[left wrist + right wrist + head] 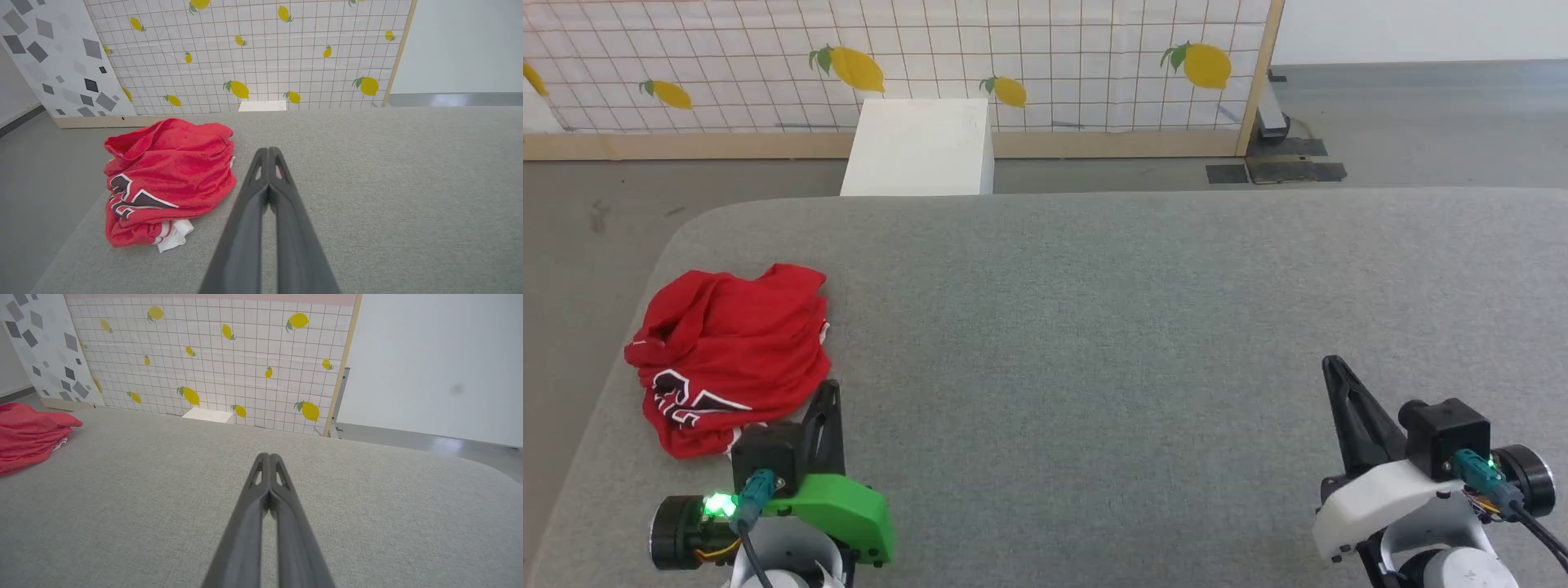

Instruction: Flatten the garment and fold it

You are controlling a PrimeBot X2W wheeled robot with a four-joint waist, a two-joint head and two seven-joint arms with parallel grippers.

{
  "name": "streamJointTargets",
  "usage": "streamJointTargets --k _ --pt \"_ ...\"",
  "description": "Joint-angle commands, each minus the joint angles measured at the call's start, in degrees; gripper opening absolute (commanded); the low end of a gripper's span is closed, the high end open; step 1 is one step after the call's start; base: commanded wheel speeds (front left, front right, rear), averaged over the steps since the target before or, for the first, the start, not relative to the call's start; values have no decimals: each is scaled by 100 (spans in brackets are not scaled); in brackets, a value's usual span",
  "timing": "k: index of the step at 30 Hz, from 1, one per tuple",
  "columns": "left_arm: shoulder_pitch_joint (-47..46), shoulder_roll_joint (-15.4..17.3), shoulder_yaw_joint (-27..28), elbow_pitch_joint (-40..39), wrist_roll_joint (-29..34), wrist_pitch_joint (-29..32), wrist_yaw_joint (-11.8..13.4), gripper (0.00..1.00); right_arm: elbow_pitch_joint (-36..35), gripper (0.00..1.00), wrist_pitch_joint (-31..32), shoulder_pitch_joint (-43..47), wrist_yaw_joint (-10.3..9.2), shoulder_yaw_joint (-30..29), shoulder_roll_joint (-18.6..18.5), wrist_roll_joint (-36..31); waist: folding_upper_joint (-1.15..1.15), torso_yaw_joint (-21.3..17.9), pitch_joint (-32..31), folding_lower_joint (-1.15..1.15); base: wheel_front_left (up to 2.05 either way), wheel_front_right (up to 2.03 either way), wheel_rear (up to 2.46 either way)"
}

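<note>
From the head view, the garment (727, 351) lies crumpled in a red heap at the left side of the grey fabric-covered table (1094, 327), close to the table's rounded edge. Black lettering (690, 402) with a white outline shows on its near side. The left gripper (828, 389) rests low at the lower left, just beside the heap's near right edge, its jaws pressed together and holding nothing. The right gripper (1331, 363) sits at the lower right over bare cloth, well apart from the garment, jaws likewise together and empty. Beyond the table a white block (920, 147) stands on the grey floor (1421, 122) against a lemon-printed panel (1054, 57); whether it is hollow cannot be told.

In the left wrist view, the left gripper's jaws meet at the tip. The garment lies to their left with a strip of grey cloth between, and a bit of white sleeve (173, 234) pokes out under its near edge. A grey-speckled panel (41, 53) leans at the far left.

In the right wrist view, the right gripper's jaws are closed over bare table, and the garment shows at the far left edge.
</note>
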Motion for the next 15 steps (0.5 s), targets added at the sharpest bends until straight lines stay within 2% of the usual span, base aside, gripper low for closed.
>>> streamJointTargets --k 1,15 --pt "-45 44 17 -13 72 7 -6 0 -29 0 1 -10 36 8 -9 -36 0 0 0 0 0 0 0" --pt "-45 44 17 -13 72 7 -6 0 -29 0 1 -10 36 8 -9 -36 0 0 0 0 0 0 0"
